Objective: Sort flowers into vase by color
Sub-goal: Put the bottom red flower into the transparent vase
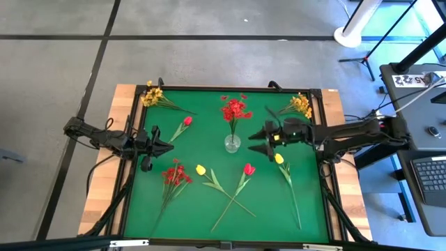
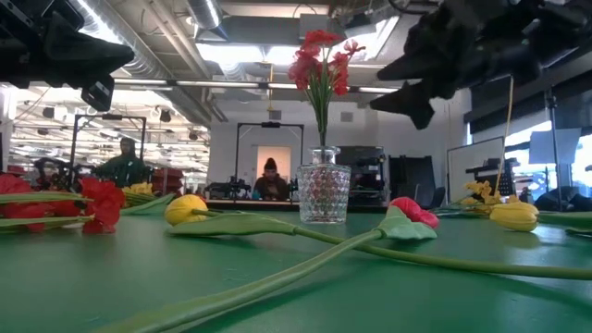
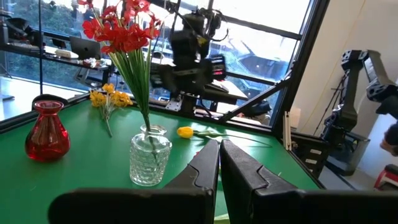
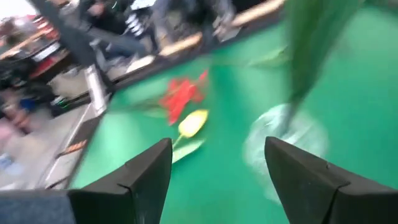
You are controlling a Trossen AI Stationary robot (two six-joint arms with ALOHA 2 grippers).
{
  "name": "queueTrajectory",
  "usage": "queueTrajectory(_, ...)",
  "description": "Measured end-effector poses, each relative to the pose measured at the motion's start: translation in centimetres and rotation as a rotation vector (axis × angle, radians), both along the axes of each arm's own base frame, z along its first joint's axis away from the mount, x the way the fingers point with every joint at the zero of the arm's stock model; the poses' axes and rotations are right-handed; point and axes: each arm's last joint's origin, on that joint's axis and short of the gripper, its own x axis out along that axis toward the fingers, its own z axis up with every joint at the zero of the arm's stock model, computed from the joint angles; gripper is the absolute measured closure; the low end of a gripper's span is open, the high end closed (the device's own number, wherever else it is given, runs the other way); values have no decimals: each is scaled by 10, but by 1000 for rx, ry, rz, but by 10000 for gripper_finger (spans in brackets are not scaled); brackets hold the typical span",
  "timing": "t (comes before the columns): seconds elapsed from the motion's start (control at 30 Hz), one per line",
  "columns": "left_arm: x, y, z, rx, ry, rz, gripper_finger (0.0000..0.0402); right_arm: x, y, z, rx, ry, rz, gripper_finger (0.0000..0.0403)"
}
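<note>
High view: the open, empty right gripper hovers just beside the vase, at its 3 o'clock. A red spray stands upright in the clear glass. The left gripper is shut.

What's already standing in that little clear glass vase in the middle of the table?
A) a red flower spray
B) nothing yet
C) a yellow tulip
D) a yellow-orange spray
A: a red clustered spray stands upright in the clear glass vase, its green stem running down into the glass, while the yellow tulips and yellow-orange sprays lie on the green mat.
</note>
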Motion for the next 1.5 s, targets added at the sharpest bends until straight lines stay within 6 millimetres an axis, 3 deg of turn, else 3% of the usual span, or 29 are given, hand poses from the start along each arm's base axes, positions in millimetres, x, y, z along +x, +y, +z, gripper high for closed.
queueTrajectory(0.37, 0, 0, 0, 0, 0, 0, 388, -12, 68, -14, 189, 217, 108, 148)
queueTrajectory(0.6, 0, 0, 0, 0, -1, 0, 388, -15, 104, 3, 190, 207, 115, 148)
queueTrajectory(0.73, 0, 0, 0, -21, -2, -2, 388, -14, 120, 14, 149, 211, 101, 148)
queueTrajectory(0.97, 0, 0, 0, -95, -5, -5, 388, -4, 133, 11, 144, 374, 50, 148)
queueTrajectory(1.2, 0, 0, 0, -160, -7, -9, 388, 22, 147, -11, 331, 536, -87, 148)
queueTrajectory(1.5, 0, 1, 0, -173, -8, 14, 388, 59, 160, -55, 498, 712, -264, 148)
